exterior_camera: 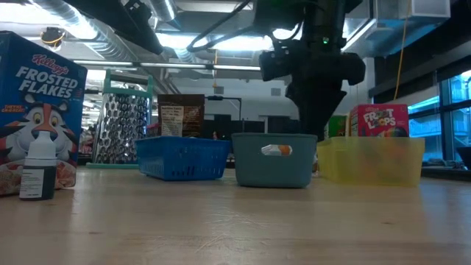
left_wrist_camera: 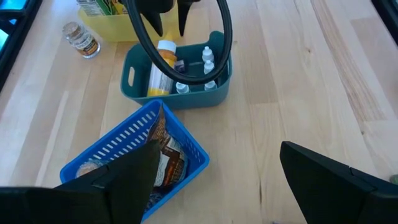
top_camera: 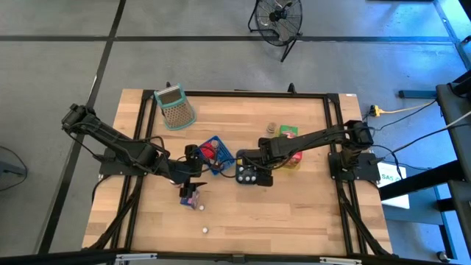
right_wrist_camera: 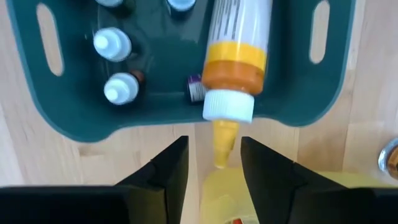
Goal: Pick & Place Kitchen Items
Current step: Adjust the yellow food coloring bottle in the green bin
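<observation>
A yellow-and-white squeeze bottle (right_wrist_camera: 236, 43) with an orange band lies slanted in the teal tray (right_wrist_camera: 62, 112). Its white cap is at the tray's rim and its yellow nozzle (right_wrist_camera: 221, 146) sticks out past it. Small white-capped bottles (right_wrist_camera: 112, 43) stand in the same tray. My right gripper (right_wrist_camera: 214, 165) points down over that rim, open, with a finger on each side of the nozzle tip and a gap to both. My left gripper (left_wrist_camera: 217, 186) hangs open over the table beside the blue basket (left_wrist_camera: 124, 146), which holds brown packets.
A yellow tray (top_camera: 291, 158) with cereal boxes stands right of the teal tray (top_camera: 250, 177). A small jar (left_wrist_camera: 81, 40) lies beside it. A grater (top_camera: 174, 107) stands at the back left. A Frosted Flakes box (exterior_camera: 37, 103), a dropper bottle (exterior_camera: 38, 173) and a white piece (top_camera: 205, 230) are near the front edge.
</observation>
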Available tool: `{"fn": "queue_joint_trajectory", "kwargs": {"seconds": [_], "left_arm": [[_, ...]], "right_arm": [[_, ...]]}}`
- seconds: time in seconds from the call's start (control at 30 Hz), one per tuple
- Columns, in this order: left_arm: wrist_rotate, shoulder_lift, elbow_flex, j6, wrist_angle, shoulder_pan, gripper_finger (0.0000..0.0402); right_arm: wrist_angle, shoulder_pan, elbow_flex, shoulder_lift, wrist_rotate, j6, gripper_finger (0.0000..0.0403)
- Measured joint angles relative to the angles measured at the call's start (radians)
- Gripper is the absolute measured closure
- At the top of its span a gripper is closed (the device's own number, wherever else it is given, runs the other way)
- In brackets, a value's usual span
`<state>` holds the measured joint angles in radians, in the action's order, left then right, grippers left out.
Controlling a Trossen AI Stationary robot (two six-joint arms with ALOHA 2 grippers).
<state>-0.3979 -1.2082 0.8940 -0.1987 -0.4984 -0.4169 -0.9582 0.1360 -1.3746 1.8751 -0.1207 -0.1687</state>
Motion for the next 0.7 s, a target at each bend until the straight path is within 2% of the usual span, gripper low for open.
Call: {"fn": "queue_joint_trajectory", "kwargs": {"seconds": [0.7], "left_arm": [[0.000, 0.000, 0.000, -0.008, 0.000, 0.000, 0.0073]], "right_arm": [[0.022, -0.001, 0.000, 0.037, -0.007, 0.009, 0.0257]]}}
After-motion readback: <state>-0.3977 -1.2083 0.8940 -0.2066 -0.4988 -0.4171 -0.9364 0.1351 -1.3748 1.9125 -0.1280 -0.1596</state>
